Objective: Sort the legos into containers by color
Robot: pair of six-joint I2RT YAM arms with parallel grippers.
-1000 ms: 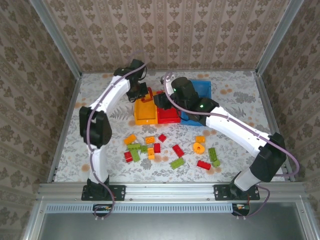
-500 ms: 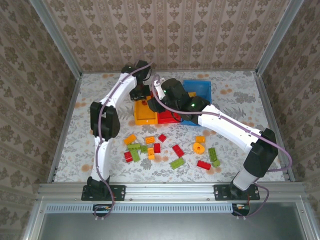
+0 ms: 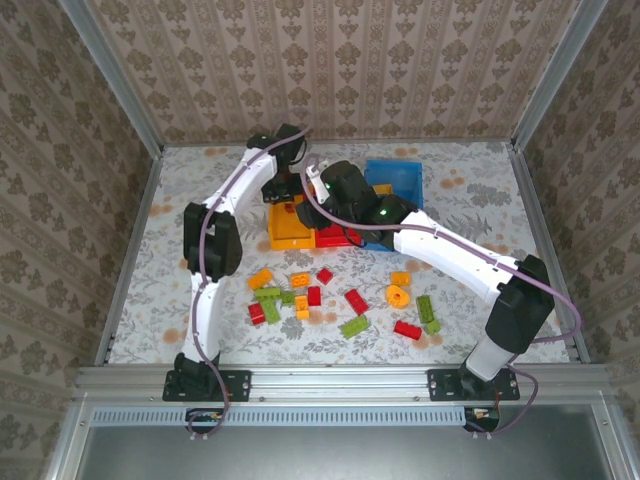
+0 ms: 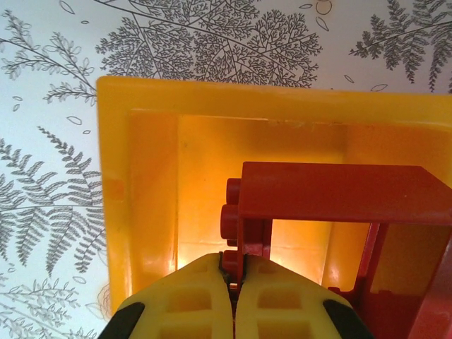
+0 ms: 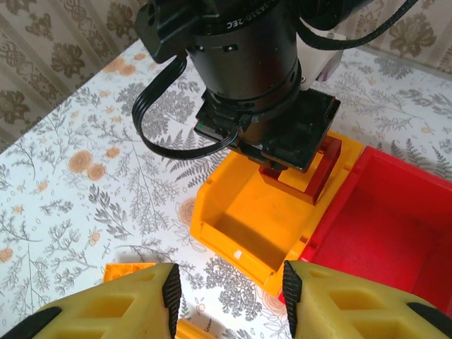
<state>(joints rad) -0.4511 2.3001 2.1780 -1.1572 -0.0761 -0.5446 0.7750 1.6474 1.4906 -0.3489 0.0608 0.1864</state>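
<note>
One red frame brick (image 4: 332, 194) is pinched by its studded edge in the clamped left gripper (image 4: 236, 279), hanging over the yellow-orange bin (image 4: 116, 176) just left of the red bin (image 5: 395, 212) — the wrong colour below, though I judge the carry finished. Next comes the release right here, over the yellow-orange bin; the right gripper (image 5: 229, 289) hangs spread wide and empty nearby, the other loose legos (image 3: 340, 300) on the table's (image 3: 200, 300) near side.

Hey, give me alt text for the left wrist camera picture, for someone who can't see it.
The left gripper is shut on the studded edge of a red square frame brick, holding it over the open yellow-orange bin. The bin sits on a table covered in a leaf pattern.
</note>
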